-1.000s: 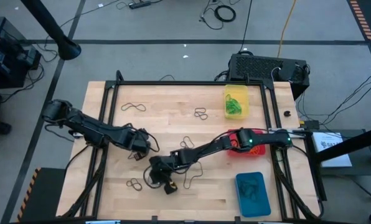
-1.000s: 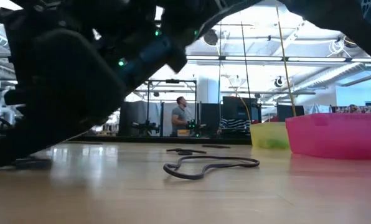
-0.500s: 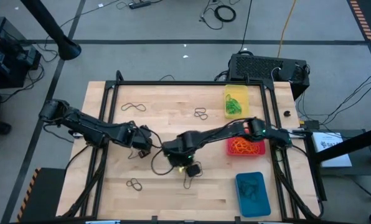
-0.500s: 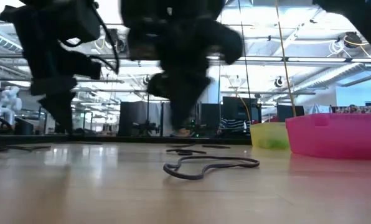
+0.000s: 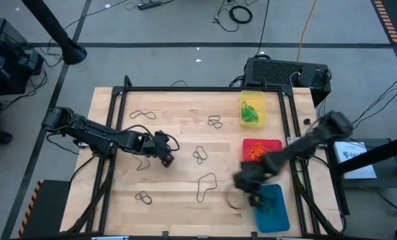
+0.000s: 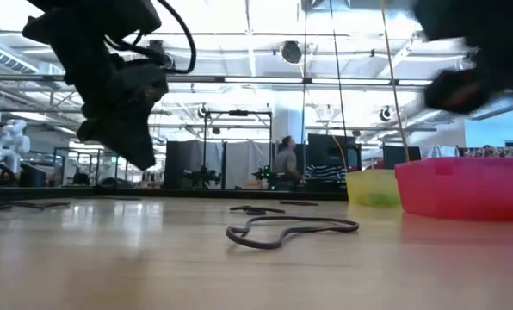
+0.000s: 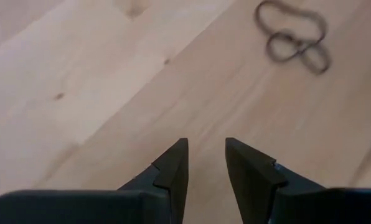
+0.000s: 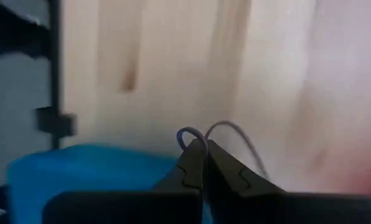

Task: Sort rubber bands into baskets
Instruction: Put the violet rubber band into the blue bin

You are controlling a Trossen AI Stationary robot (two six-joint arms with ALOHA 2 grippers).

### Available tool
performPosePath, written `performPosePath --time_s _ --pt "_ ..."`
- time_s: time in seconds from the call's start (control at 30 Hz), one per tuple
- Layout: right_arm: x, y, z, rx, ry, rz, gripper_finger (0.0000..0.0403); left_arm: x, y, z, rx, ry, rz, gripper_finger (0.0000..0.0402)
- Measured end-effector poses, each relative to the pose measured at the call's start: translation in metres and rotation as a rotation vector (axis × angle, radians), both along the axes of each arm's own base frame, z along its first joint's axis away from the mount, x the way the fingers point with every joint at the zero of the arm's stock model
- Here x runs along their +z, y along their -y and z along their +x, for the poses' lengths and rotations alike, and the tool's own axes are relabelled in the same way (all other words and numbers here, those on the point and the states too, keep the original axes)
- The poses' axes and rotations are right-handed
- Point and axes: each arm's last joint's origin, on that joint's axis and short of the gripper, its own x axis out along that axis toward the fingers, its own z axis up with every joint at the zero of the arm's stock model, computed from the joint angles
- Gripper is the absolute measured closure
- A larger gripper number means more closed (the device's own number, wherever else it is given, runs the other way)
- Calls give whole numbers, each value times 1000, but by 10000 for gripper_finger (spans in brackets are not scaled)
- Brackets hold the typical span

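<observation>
My right gripper (image 8: 204,151) is shut on a thin dark rubber band (image 8: 232,134) and is beside the blue basket (image 5: 272,208), which also shows in the right wrist view (image 8: 79,174). In the high view the right gripper (image 5: 246,189) is blurred. My left gripper (image 5: 165,150) is open and empty over the table's left middle, above bare wood in its wrist view (image 7: 205,152). Dark bands lie flat on the table, among them one at the centre (image 5: 200,155) and one nearer the front (image 5: 206,185). The red basket (image 5: 262,150) holds orange bands. The yellow basket (image 5: 252,109) holds green ones. My right gripper pinches the dark rubber band between its two shut fingertips. Two thin loops of the band (image 8: 192,134) stick out just past the tips. The band (image 5: 233,200) is lifted clear of the table; its faint shape shows beside the gripper.
More dark bands (image 5: 143,163) lie at the far left (image 5: 142,115), far middle (image 5: 215,122), near left (image 5: 144,197) and by my left gripper. A black box (image 5: 285,72) stands behind the table. One band lies ahead of the left gripper (image 7: 294,37).
My right gripper has swept fast from the table's middle toward the right edge and the blue basket, shut, carrying a dark band lifted off the wood. My left gripper has gone a little toward the table's right.
</observation>
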Motion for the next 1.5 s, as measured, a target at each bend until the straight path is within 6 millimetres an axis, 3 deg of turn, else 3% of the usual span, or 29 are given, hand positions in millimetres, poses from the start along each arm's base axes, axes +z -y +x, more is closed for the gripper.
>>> performPosePath --time_s 0.1,0.23,0.47,0.63,0.87,1.17,1.33,1.5 --pt "7 -18 -42 -101 30 27 402 3 1 6 45 78 -41 288" --pt "21 -37 -81 -189 76 63 402 10 2 14 99 203 -108 288" --pt "7 -62 -112 -220 3 34 403 21 4 26 178 389 -184 288" --pt "-7 -72 -115 -205 -23 -12 387 31 13 32 168 515 -220 288" --pt "-13 -75 -117 -237 -74 -14 328 34 26 31 163 560 -230 288" --pt "-7 -75 -118 -423 -184 74 263 36 37 27 -4 529 -145 288" --pt "0 -78 -115 -520 -322 165 251 36 41 13 -110 419 -126 288" --pt "17 -81 -99 -566 -317 270 254 41 40 -5 -195 318 -47 288"
